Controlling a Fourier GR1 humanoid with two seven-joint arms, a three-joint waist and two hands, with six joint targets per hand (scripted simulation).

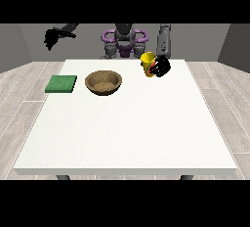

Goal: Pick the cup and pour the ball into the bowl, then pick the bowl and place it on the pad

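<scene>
A yellow cup [147, 62] is held above the table's far right part, tilted slightly toward the view's left. The hand at the view's right [161, 67] is wrapped round it. I cannot see the ball. A brown wooden bowl [103, 82] stands on the table to the left of the cup, and nothing shows inside it. A green square pad [61, 84] lies flat near the table's left edge, left of the bowl. The hand at the view's left [52, 37] hangs raised in the air beyond the table's far left corner, its fingers curled and holding nothing.
The white table [127, 133] stretches wide toward the camera in front of the bowl and pad. The robot's body [124, 42] stands behind the far edge. Wooden floor surrounds the table.
</scene>
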